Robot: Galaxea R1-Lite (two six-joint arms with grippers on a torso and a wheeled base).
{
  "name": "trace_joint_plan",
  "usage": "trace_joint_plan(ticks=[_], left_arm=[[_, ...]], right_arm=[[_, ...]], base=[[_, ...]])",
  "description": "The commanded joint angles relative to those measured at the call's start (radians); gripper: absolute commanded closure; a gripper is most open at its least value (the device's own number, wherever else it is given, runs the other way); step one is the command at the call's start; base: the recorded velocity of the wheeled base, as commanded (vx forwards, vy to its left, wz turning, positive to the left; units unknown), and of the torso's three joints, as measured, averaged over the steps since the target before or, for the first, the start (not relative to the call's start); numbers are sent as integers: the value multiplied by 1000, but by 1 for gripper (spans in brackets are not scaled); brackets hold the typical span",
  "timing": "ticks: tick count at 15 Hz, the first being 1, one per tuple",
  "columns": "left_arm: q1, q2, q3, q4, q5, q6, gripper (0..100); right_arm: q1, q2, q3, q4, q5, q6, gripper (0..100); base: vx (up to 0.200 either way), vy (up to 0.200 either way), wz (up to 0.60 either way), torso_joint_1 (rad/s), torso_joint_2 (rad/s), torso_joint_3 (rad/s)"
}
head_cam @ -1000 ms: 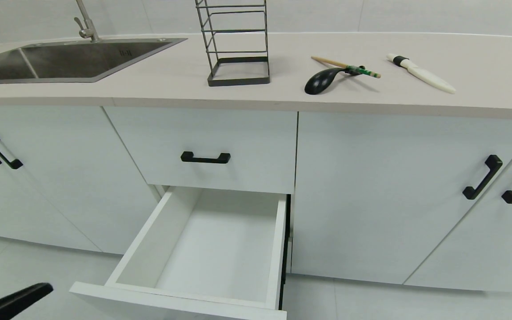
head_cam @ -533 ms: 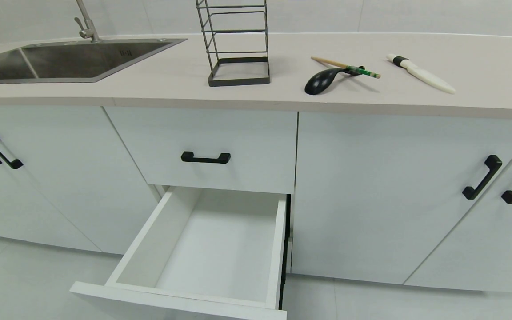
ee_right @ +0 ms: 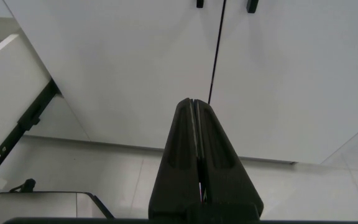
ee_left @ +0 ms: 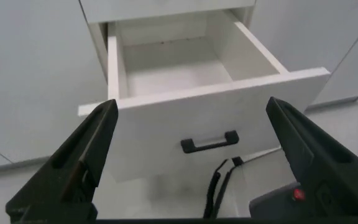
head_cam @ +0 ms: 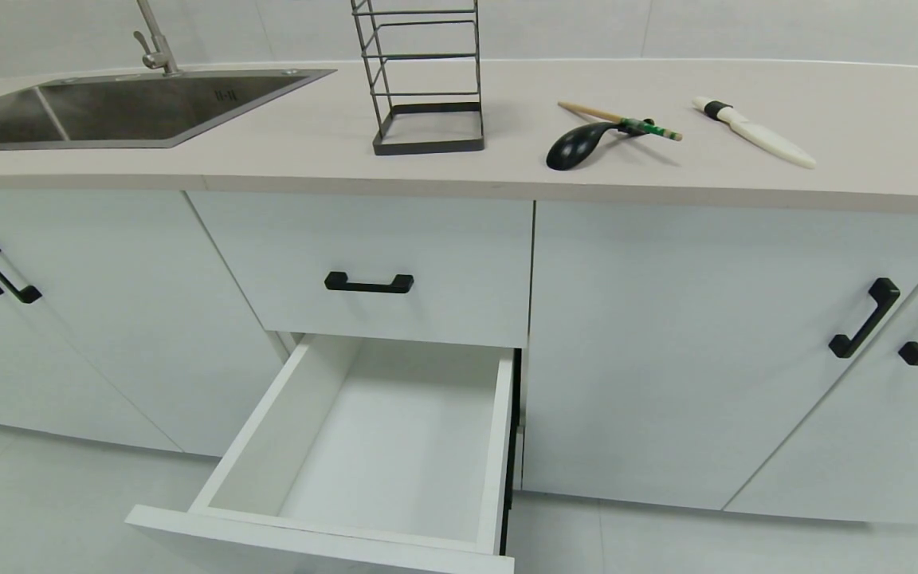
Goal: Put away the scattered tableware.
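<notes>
**Three utensils on the worktop, both grippers low at the cabinets**

Three pieces of tableware lie on the pale worktop (head_cam: 268, 167), high above both grippers and well apart from them. A steel sink (head_cam: 108, 108) is set into the worktop's far left end.

Below it, the white lower drawer (head_cam: 496, 438) stands pulled out with nothing inside. The left gripper (ee_left: 191, 104) faces this drawer's front panel head-on. Its fingers (ee_left: 86, 162) are spread wide and hold nothing. The drawer's black handle (ee_left: 210, 143) sits straight ahead, between them.

The right gripper (ee_right: 193, 106) points at the seam between two white cabinet doors (ee_right: 278, 81). Its fingers are pressed flat together, also holding nothing. The pulled-out drawer's side is just off to one side of it.

A black wire rack (head_cam: 427, 143) stands upright on the worktop, above the drawer.

Farther to the right lies a white knife (head_cam: 758, 134) with a black band. Between it and the rack rests a black spoon (head_cam: 574, 147), with a pair of chopsticks (head_cam: 622, 119) crossing its handle.
</notes>
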Motion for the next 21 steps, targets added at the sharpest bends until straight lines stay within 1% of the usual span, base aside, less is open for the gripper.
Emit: trace_joint_plan(ticks=[1, 2, 3, 4, 5, 6, 9, 10, 11, 12, 13, 14, 15, 16, 17, 18, 19, 20, 21], left_arm=[[72, 242, -163, -29, -7, 54, 0], [97, 217, -85, -32, -7, 71, 0], [137, 163, -7, -33, -10, 77, 0], [192, 51, 105, -30, -30, 74, 0], [209, 22, 116, -29, -37, 69, 0], [249, -18, 108, -22, -42, 55, 0], [265, -77, 108, -24, -41, 55, 0], [265, -77, 116, -48, -37, 57, 0], [265, -77, 120, -88, -36, 51, 0], [265, -77, 120, -105, -27, 52, 0], [265, -77, 123, -33, 13, 46, 0], [265, -76, 120, -18, 22, 20, 0], [265, -77, 123, -30, 27, 0, 0], [265, -77, 122, -22, 27, -4, 0], [265, -77, 122, -24, 25, 11, 0], [265, -77, 122, -24, 25, 34, 0], [265, -77, 122, -22, 27, 26, 0], [265, -77, 122, -22, 27, 8, 0], [265, -77, 122, -21, 27, -18, 0]], right_arm=[[0, 2, 0, 0, 0, 0, 100], [0, 0, 0, 0, 0, 4, 100], [0, 2, 0, 0, 0, 4, 100], [0, 2, 0, 0, 0, 4, 100], [0, 2, 0, 0, 0, 4, 100], [0, 2, 0, 0, 0, 4, 100], [0, 2, 0, 0, -2, 4, 100], [0, 2, 0, 0, -2, 5, 100], [0, 2, 0, 0, -2, 5, 100], [0, 2, 0, 0, -2, 4, 100], [0, 0, 0, 0, -2, 5, 100], [0, 0, 0, 0, -2, 7, 100], [0, 0, 0, 0, -3, 10, 100], [0, 0, 0, 0, -3, 10, 100], [0, 0, 0, 0, -3, 10, 100], [0, 0, 0, 0, -3, 10, 100], [0, 0, 0, 0, -3, 10, 100], [0, 0, 0, 0, -2, 8, 100], [0, 0, 0, 0, -2, 8, 100]], base=[[0, 0, 0, 0, 0, 0], [0, 0, 0, 0, 0, 0], [0, 0, 0, 0, 0, 0], [0, 0, 0, 0, 0, 0], [0, 0, 0, 0, 0, 0], [0, 0, 0, 0, 0, 0], [0, 0, 0, 0, 0, 0], [0, 0, 0, 0, 0, 0], [0, 0, 0, 0, 0, 0], [0, 0, 0, 0, 0, 0], [0, 0, 0, 0, 0, 0], [0, 0, 0, 0, 0, 0], [0, 0, 0, 0, 0, 0], [0, 0, 0, 0, 0, 0], [0, 0, 0, 0, 0, 0], [0, 0, 0, 0, 0, 0], [0, 0, 0, 0, 0, 0], [0, 0, 0, 0, 0, 0], [0, 0, 0, 0, 0, 0]])
